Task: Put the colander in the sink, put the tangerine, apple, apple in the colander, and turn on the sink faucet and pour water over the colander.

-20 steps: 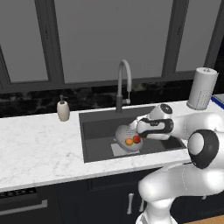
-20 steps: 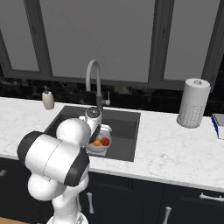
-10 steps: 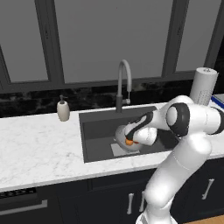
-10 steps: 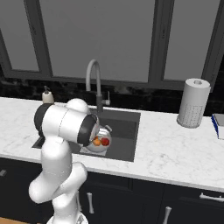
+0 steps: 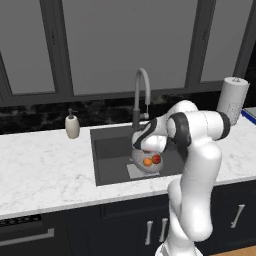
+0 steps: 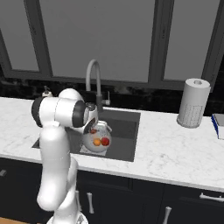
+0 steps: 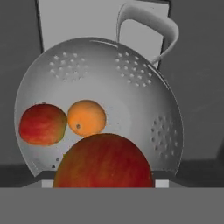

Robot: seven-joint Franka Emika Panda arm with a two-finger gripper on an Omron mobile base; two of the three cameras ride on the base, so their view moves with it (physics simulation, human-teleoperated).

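Observation:
The grey colander (image 7: pixel 131 65) stands in the dark sink (image 5: pixel 110 155) under the gooseneck faucet (image 5: pixel 140 95). Inside it lie the orange tangerine (image 7: pixel 86 117) and one red apple (image 7: pixel 42 124), side by side. A second apple (image 7: pixel 103 162) fills the bottom of the hand view, close to the camera and between the finger tips. My gripper (image 6: pixel 92 130) hangs just above the colander (image 6: pixel 97 140) with that apple (image 6: pixel 93 131) between its jaws. In the left base view the gripper (image 5: pixel 150 145) sits over the colander (image 5: pixel 147 165), where the tangerine (image 5: pixel 147 162) and the apple (image 5: pixel 156 159) show.
A soap bottle (image 5: pixel 72 125) stands on the marble counter left of the sink. A paper towel roll (image 6: pixel 192 103) and a blue item (image 6: pixel 218 124) stand on the counter at the right. Dark windows run behind the faucet (image 6: pixel 94 78).
The arm has shifted at the colander, and the gripper and its apple are now just above it. The tangerine and the other apple have stayed in the colander.

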